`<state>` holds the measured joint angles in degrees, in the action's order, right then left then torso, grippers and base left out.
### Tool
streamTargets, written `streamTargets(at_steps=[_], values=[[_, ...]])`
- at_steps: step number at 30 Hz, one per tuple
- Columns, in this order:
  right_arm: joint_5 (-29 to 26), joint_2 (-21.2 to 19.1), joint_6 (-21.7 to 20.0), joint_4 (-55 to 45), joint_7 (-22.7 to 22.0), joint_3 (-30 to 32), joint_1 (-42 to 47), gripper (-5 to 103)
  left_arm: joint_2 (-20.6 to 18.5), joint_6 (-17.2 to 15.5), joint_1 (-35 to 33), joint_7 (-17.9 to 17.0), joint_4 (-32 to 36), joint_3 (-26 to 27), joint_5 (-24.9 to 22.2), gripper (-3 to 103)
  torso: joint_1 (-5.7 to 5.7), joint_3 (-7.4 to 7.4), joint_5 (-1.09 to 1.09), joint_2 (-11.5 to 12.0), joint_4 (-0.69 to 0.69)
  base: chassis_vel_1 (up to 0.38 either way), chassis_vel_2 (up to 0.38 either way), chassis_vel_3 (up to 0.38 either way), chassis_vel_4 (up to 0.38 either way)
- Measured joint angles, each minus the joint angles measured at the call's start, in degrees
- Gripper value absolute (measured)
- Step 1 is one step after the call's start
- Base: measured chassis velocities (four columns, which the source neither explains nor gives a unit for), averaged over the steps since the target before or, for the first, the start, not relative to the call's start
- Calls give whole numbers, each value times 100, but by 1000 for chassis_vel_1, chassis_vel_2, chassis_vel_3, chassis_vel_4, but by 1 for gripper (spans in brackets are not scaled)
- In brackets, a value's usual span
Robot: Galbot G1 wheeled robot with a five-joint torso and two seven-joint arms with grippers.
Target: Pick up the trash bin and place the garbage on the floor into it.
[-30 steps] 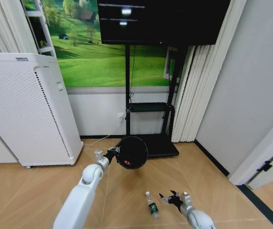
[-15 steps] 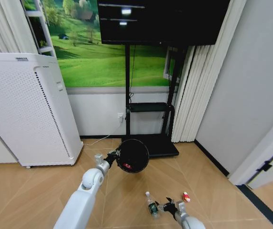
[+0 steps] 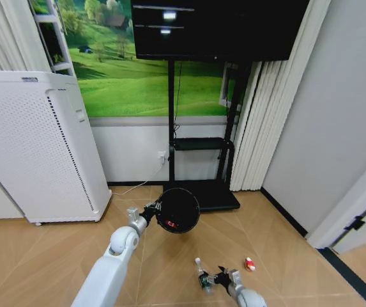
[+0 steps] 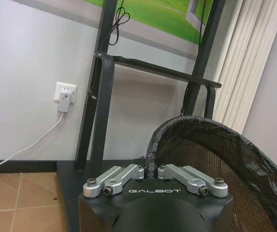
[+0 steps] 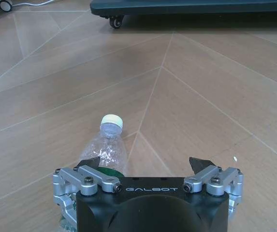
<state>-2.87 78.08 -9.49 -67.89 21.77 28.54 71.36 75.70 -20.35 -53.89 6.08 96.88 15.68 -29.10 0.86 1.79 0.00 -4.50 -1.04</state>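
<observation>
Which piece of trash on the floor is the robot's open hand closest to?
The clear bottle with the green label, right beside the right gripper; the red-and-white piece lies farther off.

Black mesh bin [image 3: 178, 210], clear bottle [image 5: 106, 147] with white cap and green label, red-and-white litter [image 3: 250, 263], tan herringbone floor [image 3: 36, 256].

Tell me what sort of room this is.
Probably a mock living room or a demo space: herringbone wood floor, a black screen on a wheeled stand before a meadow mural, and a tall white air purifier beside it.
</observation>
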Motion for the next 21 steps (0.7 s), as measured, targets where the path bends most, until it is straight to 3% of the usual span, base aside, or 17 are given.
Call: streamTargets(at_steps=[21], values=[[23,37,-275,-917,49,42,456,100,105,15,9,64,-75,59,52,7,0,0,0,0,0,0,0,0,0]])
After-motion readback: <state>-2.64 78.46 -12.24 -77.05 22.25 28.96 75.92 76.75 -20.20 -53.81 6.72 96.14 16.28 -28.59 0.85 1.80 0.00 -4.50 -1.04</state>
